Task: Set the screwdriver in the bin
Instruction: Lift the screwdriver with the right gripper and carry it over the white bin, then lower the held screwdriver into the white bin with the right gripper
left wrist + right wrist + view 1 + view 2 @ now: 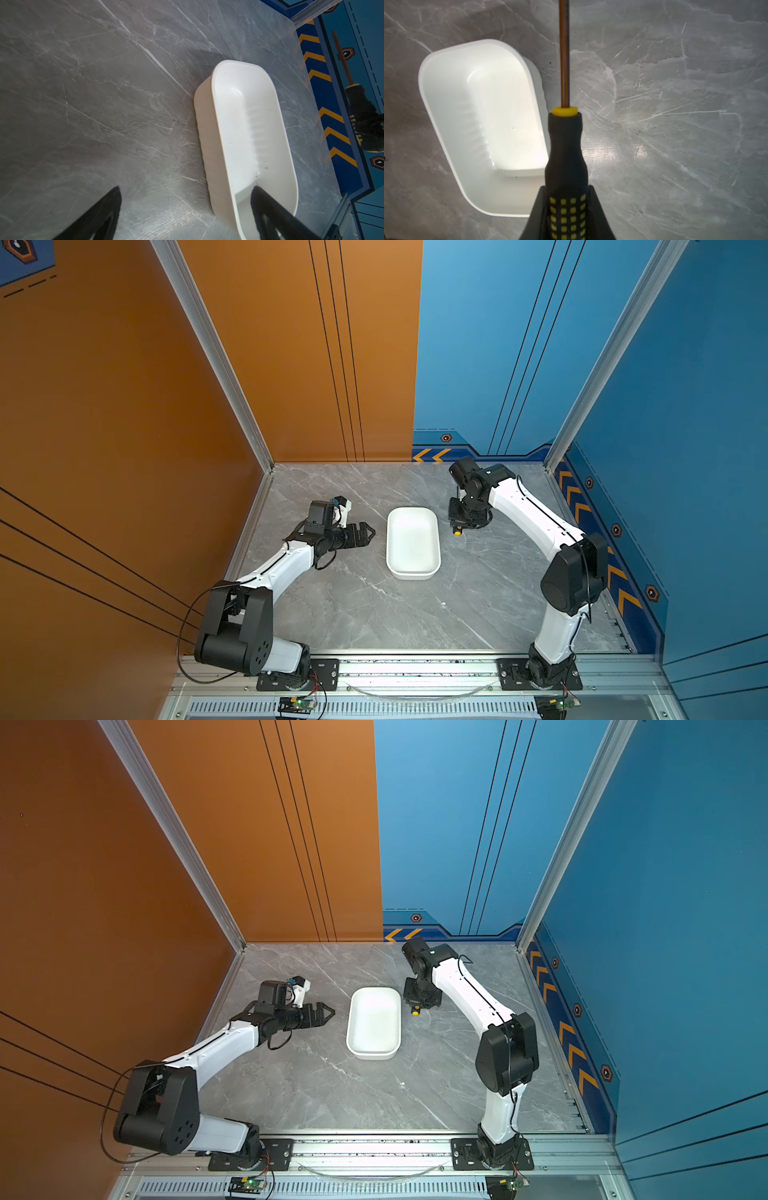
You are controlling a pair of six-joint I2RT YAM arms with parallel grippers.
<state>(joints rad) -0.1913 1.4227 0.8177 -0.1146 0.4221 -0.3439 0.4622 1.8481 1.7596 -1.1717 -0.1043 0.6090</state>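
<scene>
While the screwdriver (564,149) hangs clamped by its handle in the right gripper (566,188), just beside the bin (446,116) (empty; a handle grip likely leaves the shaft free for lowering in), the left gripper (186,188) rests, jaws apart. Surface: grey marble tabletop (374,614). Enclosure: orange wall (291,344), blue wall (478,344).

From high above the near edge, we look steeply down in both top views on the whole marble table (374,614), the two nearly alike. Our left wrist camera hangs close over the bin (203,128), facing down; our right wrist camera, nearer yet, shares that bin, seemingly from its opposite side.
</scene>
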